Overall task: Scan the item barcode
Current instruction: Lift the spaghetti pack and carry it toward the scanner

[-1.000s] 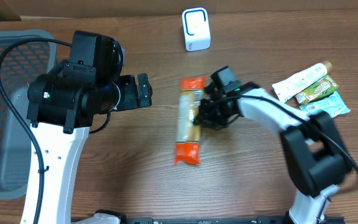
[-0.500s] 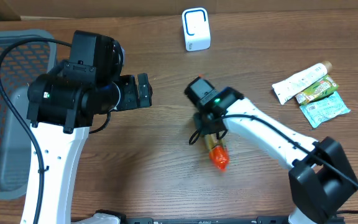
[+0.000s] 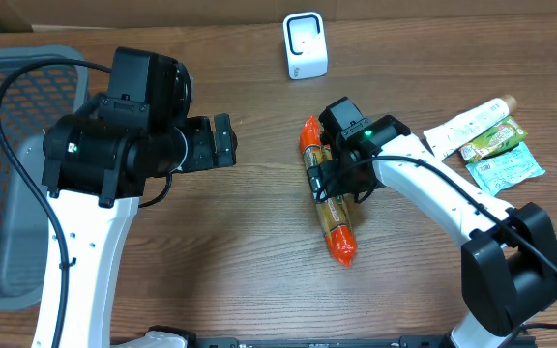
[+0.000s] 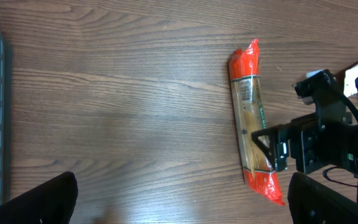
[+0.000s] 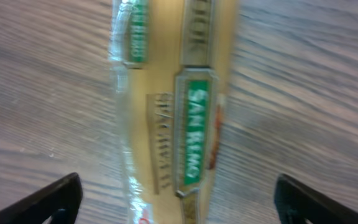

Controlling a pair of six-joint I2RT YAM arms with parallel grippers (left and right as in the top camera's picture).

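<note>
- The right tool (image 3: 338, 186) is spread wide. In its wrist view, the dark fingertips (image 5: 47, 200) sit at the two bottom corners, with the spaghetti packet (image 4: 250, 106) between them and apparently clear of both.
- The packet is long and narrow. Its clear middle shows pale yellow strands, both crimped ends are orange-red, and a green label reads "SAN REMO" lengthwise.
- It lies flat on the wooden worktop (image 3: 211, 242), on the robot's side of the white scanner (image 3: 305, 45) and well apart from it. One orange end points roughly toward the scanner, and the other angles away and slightly right.
- The right tool points straight down over the packet's middle. Its white forearm runs back to the right, away from the scanner, to a black elbow and base at the worktop's near edge.
- The left tool (image 3: 222, 141) is also opened wide with nothing between its fingers. It is held high above bare wood to the left of the scanner, pointing mostly down.
- The left arm's bulky black housing sits behind it, with the white link dropping to the near edge.
- Three snack pouches (image 3: 482, 135) lie to the right of the scanner.
- A grey mesh basket (image 3: 27, 53) sits far to its left.
</note>
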